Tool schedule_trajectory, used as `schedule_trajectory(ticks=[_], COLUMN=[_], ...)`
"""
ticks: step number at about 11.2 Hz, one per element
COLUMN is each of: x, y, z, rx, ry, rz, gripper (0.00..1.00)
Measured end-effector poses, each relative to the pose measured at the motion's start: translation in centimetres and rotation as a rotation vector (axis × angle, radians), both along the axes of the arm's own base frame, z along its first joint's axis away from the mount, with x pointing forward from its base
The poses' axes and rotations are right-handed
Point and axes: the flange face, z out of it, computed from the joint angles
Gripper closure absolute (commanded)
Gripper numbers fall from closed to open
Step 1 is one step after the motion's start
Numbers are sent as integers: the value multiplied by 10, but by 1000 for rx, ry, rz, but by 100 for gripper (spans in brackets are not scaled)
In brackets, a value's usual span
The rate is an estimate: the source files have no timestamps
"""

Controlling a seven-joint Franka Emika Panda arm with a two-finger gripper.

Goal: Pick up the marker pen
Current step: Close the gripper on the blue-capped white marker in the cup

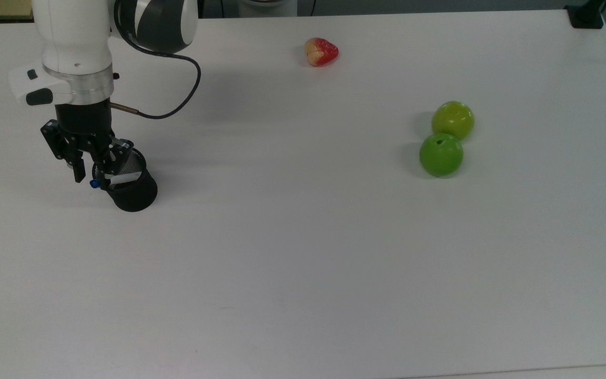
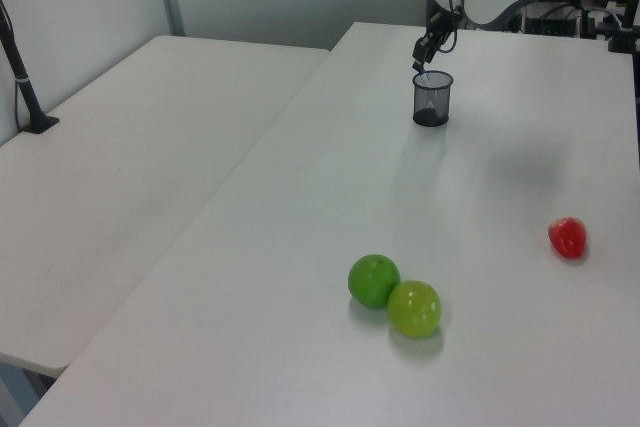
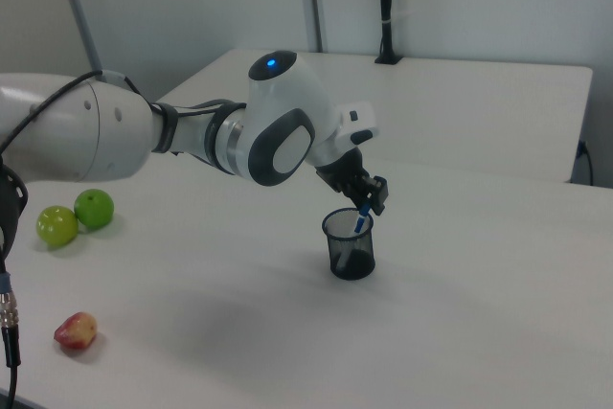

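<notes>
The marker pen (image 1: 94,183) leans inside the black mesh cup (image 1: 132,195) near the top view's left edge, its blue cap poking over the rim. In the right view the marker pen (image 3: 361,224) sticks up out of the cup (image 3: 350,246). My gripper (image 1: 91,176) hangs right over the cap, open, with one finger on each side of it and a small gap left. The right view puts the gripper (image 3: 369,204) just above the cap. In the left view the gripper (image 2: 421,61) is at the cup's (image 2: 432,99) far rim.
Two green apples (image 1: 441,154) (image 1: 453,120) touch each other on the white table (image 1: 303,263) toward the top view's right. A red and yellow fruit (image 1: 321,51) lies near the far edge. A black cable loops off my wrist.
</notes>
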Motion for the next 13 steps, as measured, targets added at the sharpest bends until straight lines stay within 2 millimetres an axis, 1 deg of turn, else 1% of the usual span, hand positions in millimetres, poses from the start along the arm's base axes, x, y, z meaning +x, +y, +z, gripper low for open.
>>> schedule_trajectory(ticks=[4,5,6,9,11,13], x=[1,1,1,2,2,3], y=[2,2,2,2,3,3], z=[-7,-7,-7,-6,-5,-4], rx=[2,2,2,1,1,1], ry=[9,9,9,6,5,3], rz=[3,3,3,4,5,5], gripper=[69,69,73,80,82,87])
